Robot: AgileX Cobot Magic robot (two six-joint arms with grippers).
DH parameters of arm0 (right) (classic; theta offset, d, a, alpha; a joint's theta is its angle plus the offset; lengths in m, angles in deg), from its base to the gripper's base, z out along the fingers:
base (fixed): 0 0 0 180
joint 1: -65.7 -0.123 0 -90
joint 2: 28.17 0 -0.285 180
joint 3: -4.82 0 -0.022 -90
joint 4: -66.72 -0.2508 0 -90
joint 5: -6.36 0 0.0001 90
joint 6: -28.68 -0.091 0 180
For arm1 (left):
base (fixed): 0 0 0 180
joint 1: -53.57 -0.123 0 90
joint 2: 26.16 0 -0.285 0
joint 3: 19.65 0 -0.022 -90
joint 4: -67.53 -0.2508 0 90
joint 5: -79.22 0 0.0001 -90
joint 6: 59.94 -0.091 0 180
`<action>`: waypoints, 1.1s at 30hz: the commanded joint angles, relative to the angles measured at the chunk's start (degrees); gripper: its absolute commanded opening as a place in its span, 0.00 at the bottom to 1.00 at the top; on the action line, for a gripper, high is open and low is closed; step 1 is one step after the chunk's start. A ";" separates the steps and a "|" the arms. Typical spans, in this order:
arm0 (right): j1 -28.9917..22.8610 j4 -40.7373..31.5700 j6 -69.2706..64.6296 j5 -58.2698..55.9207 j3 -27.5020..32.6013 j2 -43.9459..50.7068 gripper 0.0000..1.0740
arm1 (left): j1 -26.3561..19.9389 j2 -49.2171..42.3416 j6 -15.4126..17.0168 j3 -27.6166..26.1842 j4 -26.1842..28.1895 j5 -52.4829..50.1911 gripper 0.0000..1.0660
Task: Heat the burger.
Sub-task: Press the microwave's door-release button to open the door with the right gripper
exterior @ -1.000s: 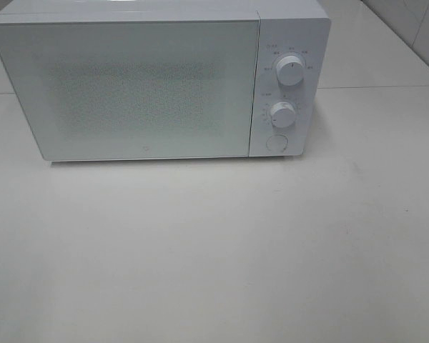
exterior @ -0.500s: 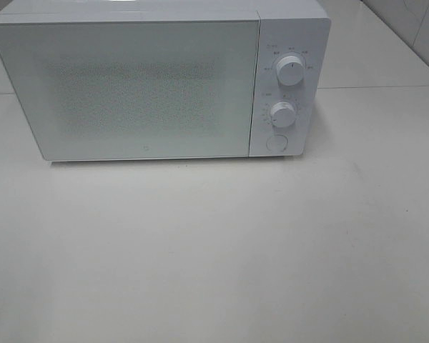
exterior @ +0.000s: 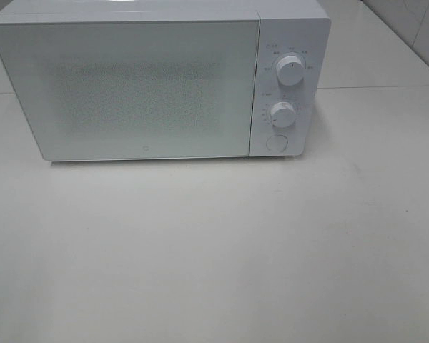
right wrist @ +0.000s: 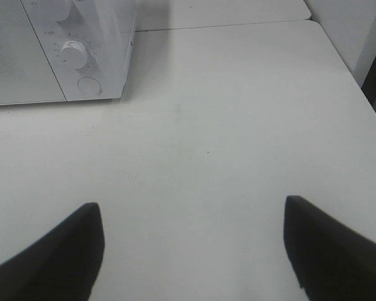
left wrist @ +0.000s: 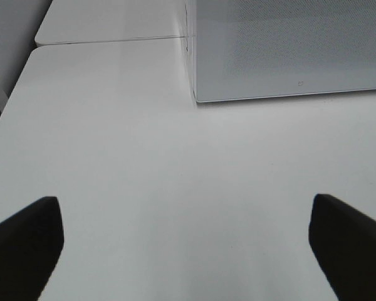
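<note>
One white microwave (exterior: 161, 80) stands shut on the table (exterior: 214, 250).

This looks like a lab or test room set up as a mock kitchen, not a lived-in home. A white microwave (exterior: 150, 78) with a top knob (exterior: 291, 71), a lower knob (exterior: 282, 114) and a round button (exterior: 275, 142) stands on a plain white table (exterior: 214, 250). A second table (exterior: 372, 57) of the same kind is butted against it behind, a straight seam between them. Pale wall tiles (exterior: 415, 21) show at the far right corner.
</note>
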 commanded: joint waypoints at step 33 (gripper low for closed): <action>0.46 0.11 -0.34 22.35 -2.29 -19.31 0.71 | -0.29 -1.03 0.11 0.11 0.00 -0.46 0.94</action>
